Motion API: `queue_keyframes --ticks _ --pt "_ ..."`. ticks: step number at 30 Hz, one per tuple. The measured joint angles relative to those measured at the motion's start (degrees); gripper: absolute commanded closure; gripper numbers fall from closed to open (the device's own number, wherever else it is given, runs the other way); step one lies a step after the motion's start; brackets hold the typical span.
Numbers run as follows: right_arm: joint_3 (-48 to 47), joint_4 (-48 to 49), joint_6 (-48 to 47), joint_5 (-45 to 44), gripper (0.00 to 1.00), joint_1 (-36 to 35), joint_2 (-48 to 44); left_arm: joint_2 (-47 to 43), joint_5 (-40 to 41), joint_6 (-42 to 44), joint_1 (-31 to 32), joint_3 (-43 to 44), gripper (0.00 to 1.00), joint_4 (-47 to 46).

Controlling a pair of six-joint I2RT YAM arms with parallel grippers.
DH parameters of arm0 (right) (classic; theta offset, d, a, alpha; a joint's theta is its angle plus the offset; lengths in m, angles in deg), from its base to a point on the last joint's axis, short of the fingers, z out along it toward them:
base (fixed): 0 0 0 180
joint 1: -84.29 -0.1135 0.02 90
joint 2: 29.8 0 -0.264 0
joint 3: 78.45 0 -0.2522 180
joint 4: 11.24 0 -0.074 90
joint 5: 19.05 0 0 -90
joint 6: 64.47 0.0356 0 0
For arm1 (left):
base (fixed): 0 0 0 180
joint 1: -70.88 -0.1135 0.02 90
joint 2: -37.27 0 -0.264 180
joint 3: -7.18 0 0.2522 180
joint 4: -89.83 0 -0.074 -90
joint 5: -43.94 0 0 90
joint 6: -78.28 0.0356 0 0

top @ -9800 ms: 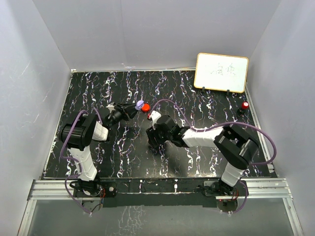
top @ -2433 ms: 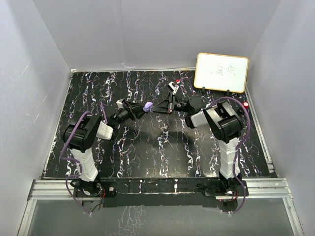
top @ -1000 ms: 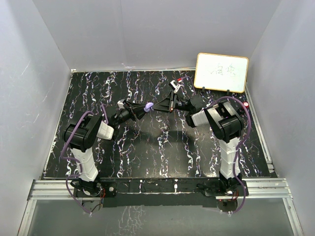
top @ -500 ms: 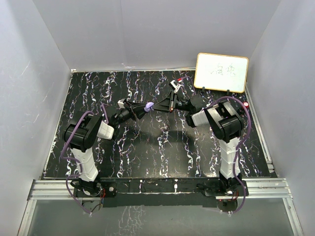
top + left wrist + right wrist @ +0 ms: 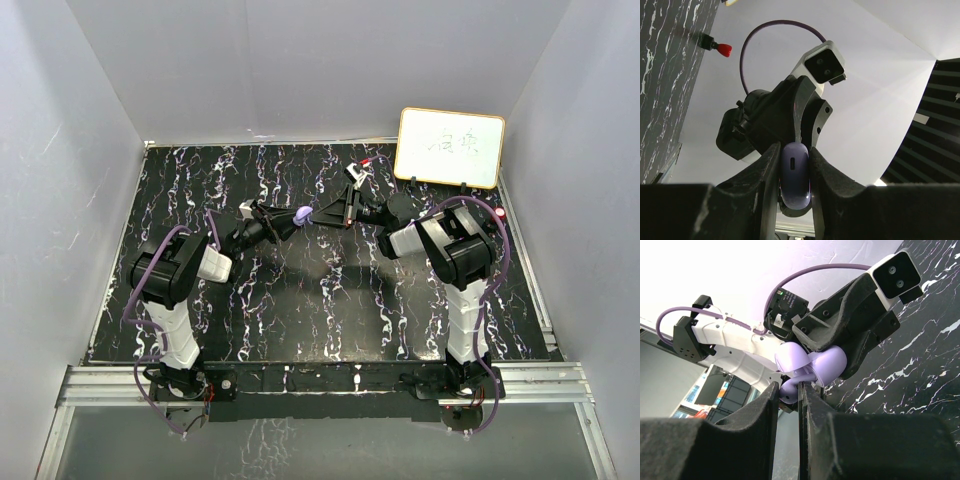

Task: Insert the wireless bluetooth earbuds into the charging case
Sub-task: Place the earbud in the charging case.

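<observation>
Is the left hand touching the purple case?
Touching. The left wrist view shows the purple case pinched between both fingers of the left hand, pressed against its sides with no gap.

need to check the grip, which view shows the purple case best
Right wrist view: the purple case sits mid-frame, both rounded halves visible, in the left gripper. Left wrist shows only one narrow side; top view, just a small purple dot.

The right gripper point(image 5: 322, 213), once low and far from the whiteboard point(image 5: 450, 147), now hangs raised nearer it, tips meeting the purple case point(image 5: 303, 213). The left gripper point(image 5: 297, 215) holding that case sits slightly nearer the whiteboard.
</observation>
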State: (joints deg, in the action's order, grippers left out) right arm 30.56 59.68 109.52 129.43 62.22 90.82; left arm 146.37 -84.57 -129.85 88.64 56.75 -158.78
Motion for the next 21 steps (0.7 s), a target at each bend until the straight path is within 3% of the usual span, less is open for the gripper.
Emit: queue_keyframes --ticks 21 --pt "0.0 0.0 0.0 0.0 0.98 0.0 0.9 0.9 0.6 0.0 0.2 0.2 1.00 0.1"
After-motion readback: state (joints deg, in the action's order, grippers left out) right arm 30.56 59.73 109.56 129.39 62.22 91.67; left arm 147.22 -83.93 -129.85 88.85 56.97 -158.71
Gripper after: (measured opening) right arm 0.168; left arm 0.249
